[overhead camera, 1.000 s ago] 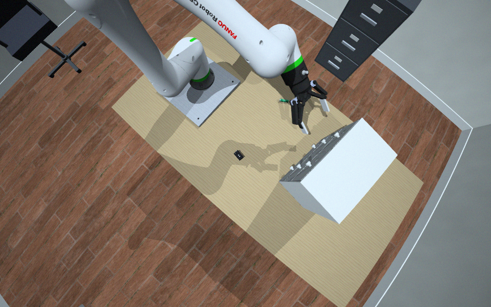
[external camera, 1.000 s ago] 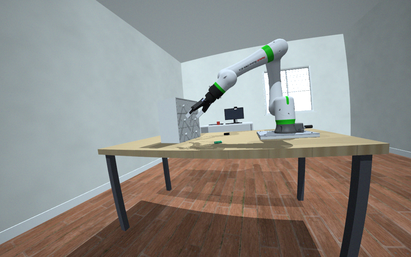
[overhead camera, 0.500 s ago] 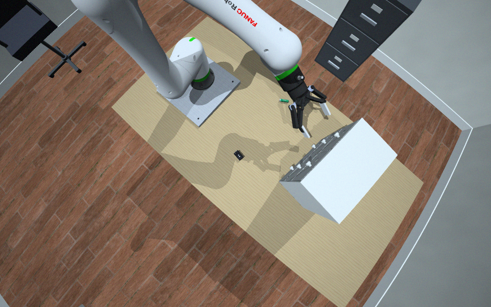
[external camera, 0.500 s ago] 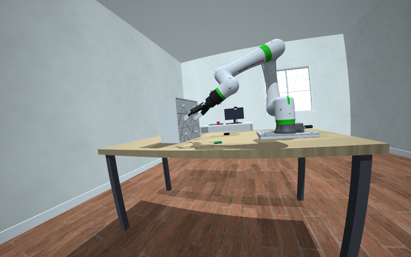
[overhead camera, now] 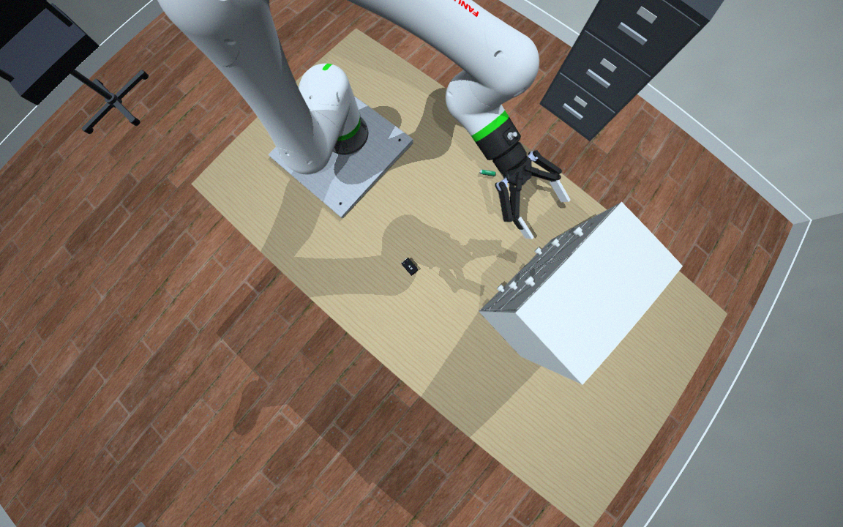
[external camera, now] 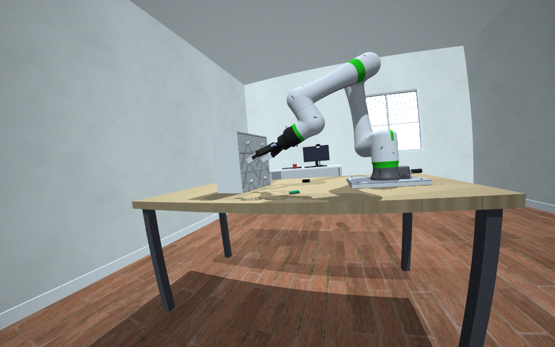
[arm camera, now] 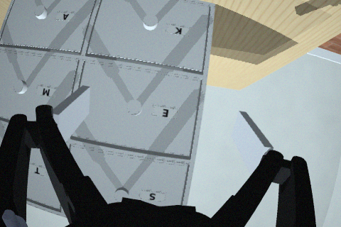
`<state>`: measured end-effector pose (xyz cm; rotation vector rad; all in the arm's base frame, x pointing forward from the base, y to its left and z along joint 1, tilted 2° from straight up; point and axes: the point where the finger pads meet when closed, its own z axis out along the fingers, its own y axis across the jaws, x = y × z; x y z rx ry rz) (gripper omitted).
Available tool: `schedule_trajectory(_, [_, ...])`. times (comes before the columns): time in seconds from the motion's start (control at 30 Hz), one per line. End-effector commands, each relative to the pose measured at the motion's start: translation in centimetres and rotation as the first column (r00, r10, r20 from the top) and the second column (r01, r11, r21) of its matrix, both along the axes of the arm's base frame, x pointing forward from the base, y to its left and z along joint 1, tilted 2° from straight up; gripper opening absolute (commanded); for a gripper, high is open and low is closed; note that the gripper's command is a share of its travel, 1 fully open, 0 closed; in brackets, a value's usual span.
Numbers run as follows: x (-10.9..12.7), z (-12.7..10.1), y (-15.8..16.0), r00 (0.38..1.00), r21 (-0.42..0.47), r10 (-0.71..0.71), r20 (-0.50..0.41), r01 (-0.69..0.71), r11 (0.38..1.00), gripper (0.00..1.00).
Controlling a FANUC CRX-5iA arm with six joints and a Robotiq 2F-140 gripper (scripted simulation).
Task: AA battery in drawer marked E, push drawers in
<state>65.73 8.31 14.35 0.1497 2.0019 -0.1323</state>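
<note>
Above a pale wooden table (overhead camera: 372, 327) (external camera: 443, 200) on brown plank flooring (overhead camera: 116, 294) (external camera: 314, 250), the jaws are spread wide.

1 overhead, 1 side, 1 wrist view

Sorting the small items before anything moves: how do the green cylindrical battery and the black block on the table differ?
The green cylindrical battery is round-bodied; the black block is box-shaped. The battery is slimmer, the block stubbier. Both rest on the table, outside the chest.
</note>
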Motion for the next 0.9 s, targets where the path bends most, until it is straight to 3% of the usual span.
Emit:
schedule_trajectory(0.0, [-0.1,-0.7,-0.2,0.998,-0.013,-0.014,0.065,0.015,1.0,1.0])
schedule_trajectory(0.67, [0.1,-0.8,-0.1,0.996,-0.015,-0.011,0.083,0.012,1.0,1.0])
schedule_trajectory(0.87, [0.1,-1.8,-0.1,0.996,-0.015,-0.011,0.083,0.012,1.0,1.0])
